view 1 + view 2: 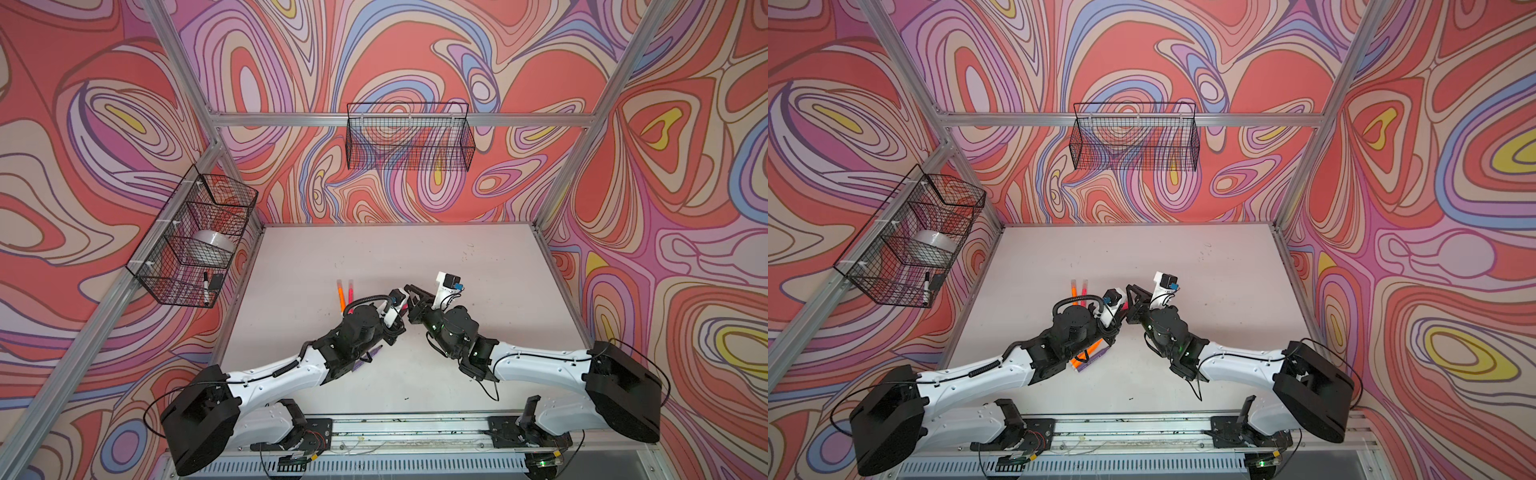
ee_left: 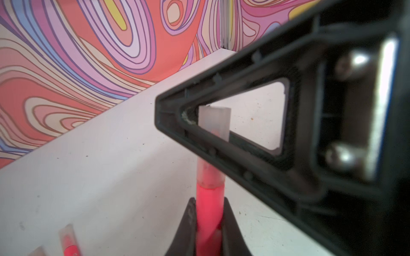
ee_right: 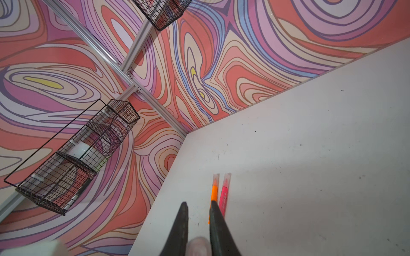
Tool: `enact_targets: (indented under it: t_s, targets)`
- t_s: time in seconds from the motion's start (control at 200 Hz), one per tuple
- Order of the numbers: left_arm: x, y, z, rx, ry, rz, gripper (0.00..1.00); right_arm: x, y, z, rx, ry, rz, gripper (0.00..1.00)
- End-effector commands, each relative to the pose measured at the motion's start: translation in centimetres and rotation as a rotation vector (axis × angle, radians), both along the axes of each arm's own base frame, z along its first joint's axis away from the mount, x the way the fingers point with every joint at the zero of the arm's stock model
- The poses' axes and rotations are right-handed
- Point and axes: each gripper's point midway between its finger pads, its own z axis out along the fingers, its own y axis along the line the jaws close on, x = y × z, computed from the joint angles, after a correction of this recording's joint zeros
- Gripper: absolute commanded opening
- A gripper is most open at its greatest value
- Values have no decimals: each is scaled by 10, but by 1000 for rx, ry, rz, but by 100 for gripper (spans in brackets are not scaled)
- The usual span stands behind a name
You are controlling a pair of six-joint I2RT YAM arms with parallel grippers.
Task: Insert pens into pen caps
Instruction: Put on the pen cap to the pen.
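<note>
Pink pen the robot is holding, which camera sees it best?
The left wrist view: the pink pen shows close up between the jaws, its tip inside a whitish cap. In both top views the arms hide almost all of it. The right wrist view shows only a blurry pale blob between its jaws, not the pen.

Left wrist view: the pink pen [image 2: 208, 212] clamped in your left gripper [image 2: 209, 201] runs off the bottom edge, a blurred black finger [image 2: 221, 153] covers the middle of the pen cap [image 2: 214, 120] at its tip, and two capped pens [image 2: 68, 240] are cut off too. Right wrist view: between the closed fingers of your right gripper [image 3: 198, 206] that pen cap is a pale, cut-off blur, one finger hides part of the orange pen [image 3: 214, 192], and you cannot name the white smear [image 3: 33, 248]. In both top views the left arm [image 1: 1000, 370] covers the loose pens [image 1: 1088, 358] beneath it, so you cannot count them.
</note>
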Motion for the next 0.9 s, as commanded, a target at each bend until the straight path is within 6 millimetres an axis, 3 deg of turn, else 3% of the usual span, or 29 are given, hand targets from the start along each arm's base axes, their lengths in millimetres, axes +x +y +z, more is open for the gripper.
enact_targets:
  t_s: [0.0, 0.27, 0.516, 0.896]
  targets:
    - [31, 21, 126, -393, -169, 93, 0, -63, 50, -51, -84, 98, 345, 0]
    - [47, 38, 131, -472, -97, 58, 0, -86, 71, -43, -29, 15, 521, 0]
    - [60, 53, 132, -501, -80, 63, 0, -102, 70, -39, -24, -38, 602, 0]
    - [66, 97, 146, -439, -275, 349, 0, -85, 65, -83, -158, 208, 435, 0]
